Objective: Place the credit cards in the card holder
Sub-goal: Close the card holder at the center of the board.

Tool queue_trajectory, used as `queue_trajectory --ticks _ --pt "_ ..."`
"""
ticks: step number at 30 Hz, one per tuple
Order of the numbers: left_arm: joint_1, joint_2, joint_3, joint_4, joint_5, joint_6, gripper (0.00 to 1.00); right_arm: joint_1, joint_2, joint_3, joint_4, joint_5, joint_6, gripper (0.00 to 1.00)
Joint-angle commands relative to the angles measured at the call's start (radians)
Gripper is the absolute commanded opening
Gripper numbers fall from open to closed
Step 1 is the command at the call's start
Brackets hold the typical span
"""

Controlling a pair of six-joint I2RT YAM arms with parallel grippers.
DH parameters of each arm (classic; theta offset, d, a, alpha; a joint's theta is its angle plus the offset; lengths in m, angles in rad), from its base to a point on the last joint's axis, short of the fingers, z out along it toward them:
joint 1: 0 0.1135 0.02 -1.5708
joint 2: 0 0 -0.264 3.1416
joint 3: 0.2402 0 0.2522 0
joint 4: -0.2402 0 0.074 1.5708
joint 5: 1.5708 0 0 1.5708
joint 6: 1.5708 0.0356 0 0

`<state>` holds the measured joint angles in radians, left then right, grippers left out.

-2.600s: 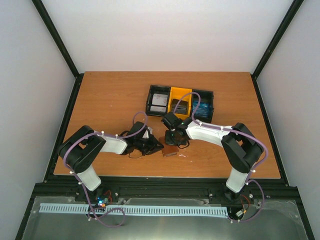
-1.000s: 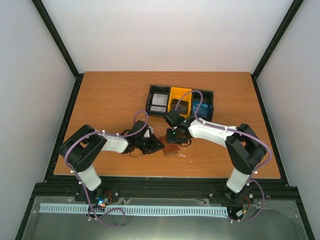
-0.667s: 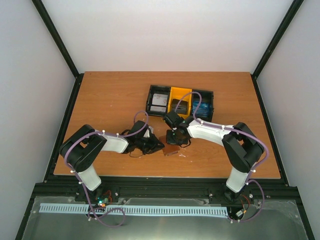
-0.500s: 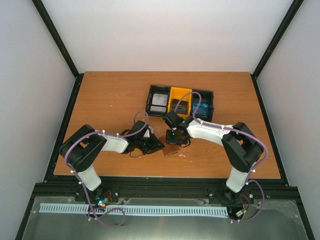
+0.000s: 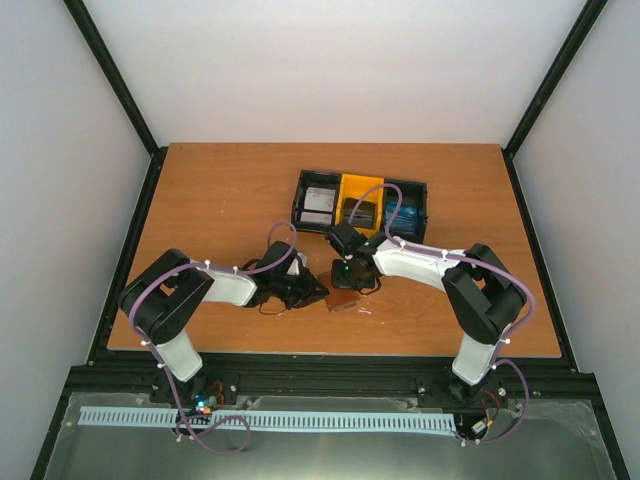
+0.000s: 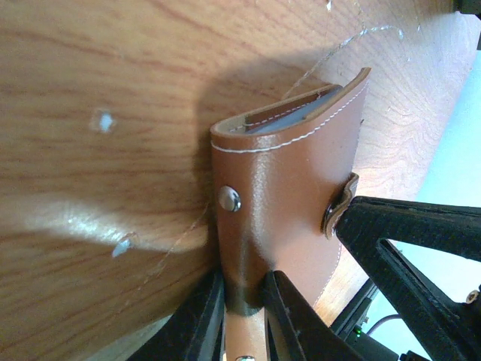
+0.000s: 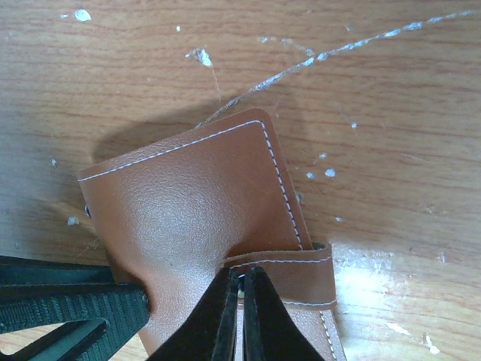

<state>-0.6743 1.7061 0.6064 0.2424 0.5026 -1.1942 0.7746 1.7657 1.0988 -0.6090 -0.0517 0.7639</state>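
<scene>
Clamping the card holder [image 7: 195,203], left hand [image 6: 244,295] and right hand [image 7: 240,284] crowd it, tray [image 5: 297,205] behind.

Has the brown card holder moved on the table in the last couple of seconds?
No. The card holder lies in the same spot, just as far in front of the black-and-yellow tray as before.
</scene>
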Motion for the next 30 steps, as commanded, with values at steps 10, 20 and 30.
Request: queue_trajectory --ticks 10,20,30 --pt "-0.008 0.092 -0.051 -0.244 -0.137 0.015 0.17 -0.003 0.140 -0.004 -0.016 -0.028 -0.009 0.03" --pt "-0.008 0.103 -0.037 -0.252 -0.138 0.021 0.17 0.015 0.190 -0.038 0.017 -0.022 0.033 0.03" --pt "-0.006 0.103 -0.027 -0.265 -0.147 0.022 0.17 0.018 0.269 0.013 -0.083 0.041 0.112 0.03"
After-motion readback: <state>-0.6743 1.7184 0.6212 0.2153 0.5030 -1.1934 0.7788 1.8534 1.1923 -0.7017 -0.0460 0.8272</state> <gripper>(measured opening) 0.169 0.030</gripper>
